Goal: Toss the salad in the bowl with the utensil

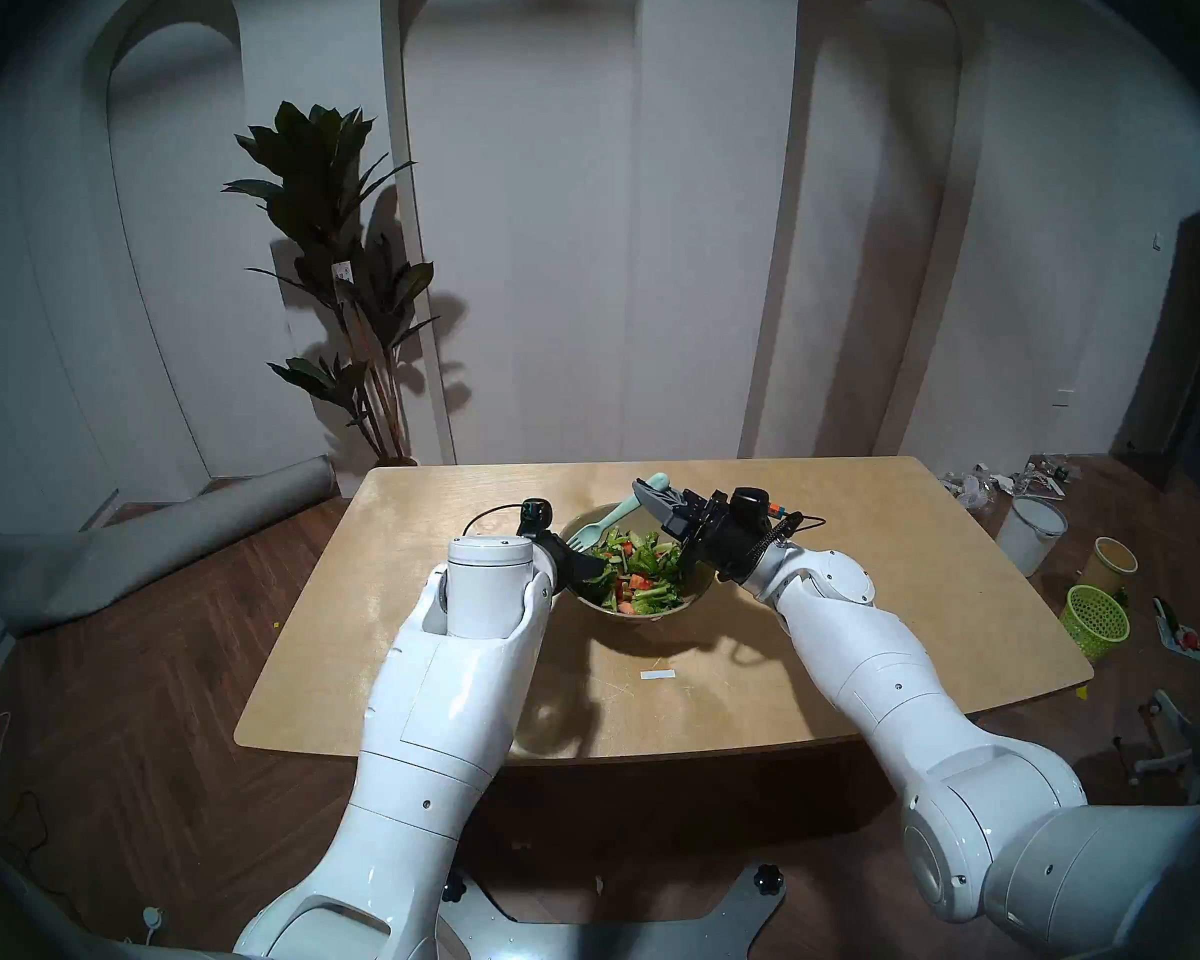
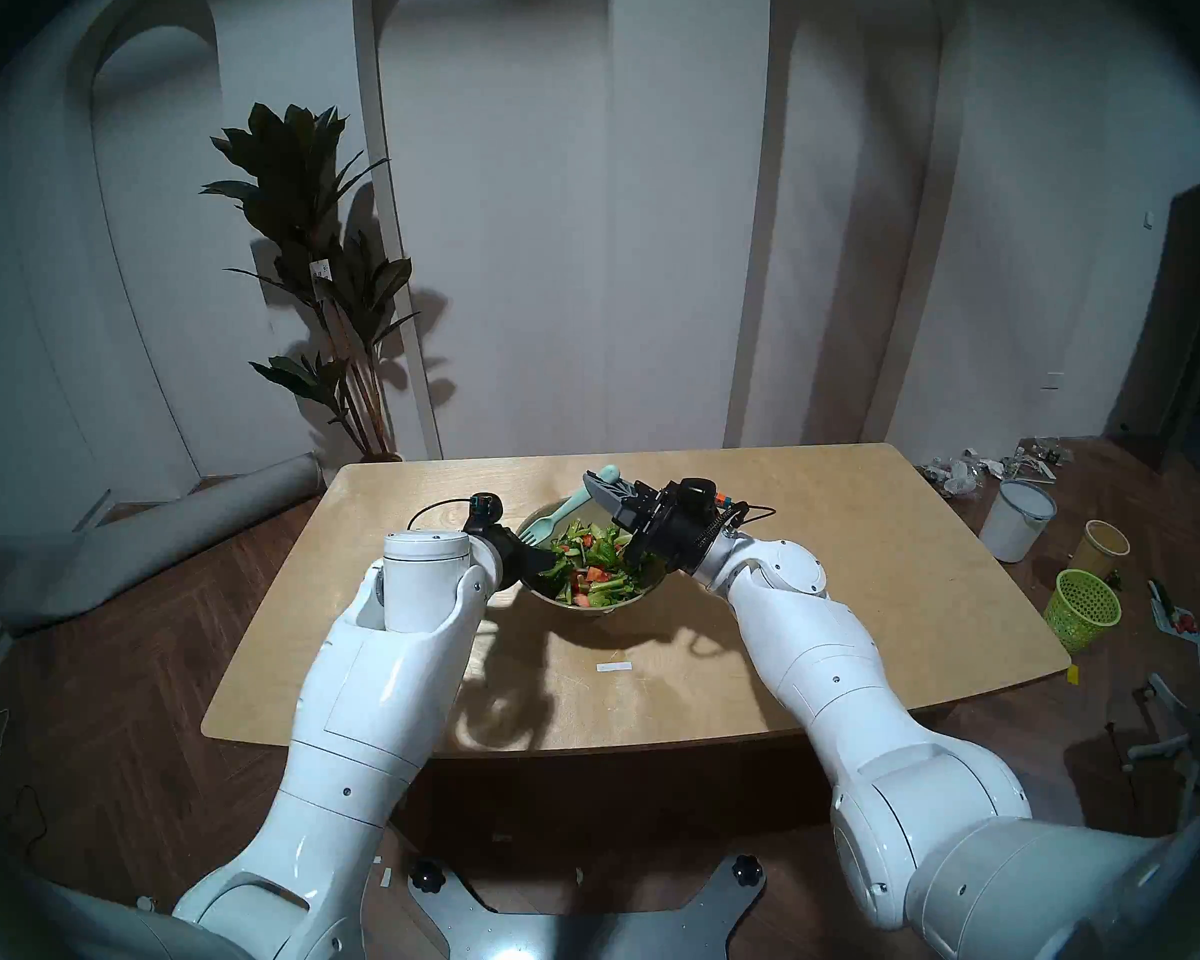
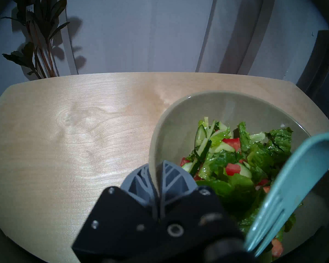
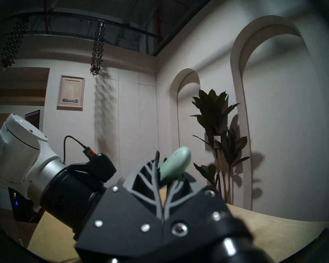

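Gripping the fork handle, the right pincer angles its tines over the salad; left pincer clamps the bowl rim.

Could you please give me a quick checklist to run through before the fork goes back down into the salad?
1. Right end effector shut on the fork near its handle end: ok.
2. Left end effector clamped on the bowl rim, one finger inside and one outside: ok.
3. Fork tines above the salad, within the bowl's outline: ok.
4. Salad all inside the bowl, none seen on the table: ok.
5. Bowl base flat on the table: cannot tell, the arms hide part of it.
6. Grip firm enough not to let the fork slip: cannot tell.
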`<state>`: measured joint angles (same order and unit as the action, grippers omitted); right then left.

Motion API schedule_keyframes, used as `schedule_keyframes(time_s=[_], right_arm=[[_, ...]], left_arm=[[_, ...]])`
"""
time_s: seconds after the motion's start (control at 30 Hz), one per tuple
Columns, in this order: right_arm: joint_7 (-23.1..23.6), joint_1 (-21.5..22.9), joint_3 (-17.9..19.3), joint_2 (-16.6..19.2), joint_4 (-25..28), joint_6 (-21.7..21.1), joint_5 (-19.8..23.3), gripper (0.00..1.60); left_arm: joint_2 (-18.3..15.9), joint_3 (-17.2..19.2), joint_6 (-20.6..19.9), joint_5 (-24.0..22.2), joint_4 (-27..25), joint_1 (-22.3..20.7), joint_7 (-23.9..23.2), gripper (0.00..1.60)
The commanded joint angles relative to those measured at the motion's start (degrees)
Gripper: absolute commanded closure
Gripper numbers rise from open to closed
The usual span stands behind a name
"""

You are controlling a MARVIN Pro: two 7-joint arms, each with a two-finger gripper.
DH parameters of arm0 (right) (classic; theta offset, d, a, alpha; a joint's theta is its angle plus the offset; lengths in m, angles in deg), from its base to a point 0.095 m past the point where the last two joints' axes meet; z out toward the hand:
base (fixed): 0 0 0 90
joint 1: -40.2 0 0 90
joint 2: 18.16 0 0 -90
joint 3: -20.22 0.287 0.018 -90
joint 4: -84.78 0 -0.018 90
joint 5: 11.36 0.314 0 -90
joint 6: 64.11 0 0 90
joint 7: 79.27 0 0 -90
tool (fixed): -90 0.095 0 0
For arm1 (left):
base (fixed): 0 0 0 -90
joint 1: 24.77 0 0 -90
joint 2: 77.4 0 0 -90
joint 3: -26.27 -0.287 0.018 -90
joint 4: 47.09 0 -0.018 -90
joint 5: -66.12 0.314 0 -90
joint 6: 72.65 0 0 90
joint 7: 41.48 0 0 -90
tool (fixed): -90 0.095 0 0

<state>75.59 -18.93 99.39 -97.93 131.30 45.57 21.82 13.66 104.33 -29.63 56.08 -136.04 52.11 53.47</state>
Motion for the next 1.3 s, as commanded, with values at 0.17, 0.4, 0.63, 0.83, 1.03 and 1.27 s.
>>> schedule_keyframes(time_s=[0.17, 0.4, 0.63, 0.83, 1.03, 1.27], right_arm=[[-1.1, 5.2, 2.3, 0.2, -1.4, 1.6, 0.5, 1.60], [3.1, 4.3, 2.4, 0.4, 0.0, -1.4, 2.7, 1.60], [5.8, 1.2, 2.9, 0.7, 6.0, -6.4, 4.8, 1.60], [5.1, -2.5, 2.7, 1.9, 10.6, -10.6, 4.6, 1.60], [3.4, -6.4, 2.9, 3.3, 16.1, -13.8, 3.9, 1.60], [2.9, -9.2, 2.6, 5.1, 20.8, -17.6, 3.7, 1.60]], left_arm=[[0.1, -0.1, -0.1, 0.0, -0.4, -0.6, -0.1, 1.60], [0.1, -0.2, -0.1, 0.0, -0.4, -0.6, -0.1, 1.60], [0.1, -0.2, -0.1, 0.0, -0.4, -0.6, -0.1, 1.60], [0.1, -0.2, -0.1, 0.0, -0.4, -0.6, -0.1, 1.60], [0.1, -0.2, -0.1, 0.0, -0.4, -0.6, -0.1, 1.60], [0.1, -0.2, -0.1, 0.0, -0.4, -0.6, -0.1, 1.60]])
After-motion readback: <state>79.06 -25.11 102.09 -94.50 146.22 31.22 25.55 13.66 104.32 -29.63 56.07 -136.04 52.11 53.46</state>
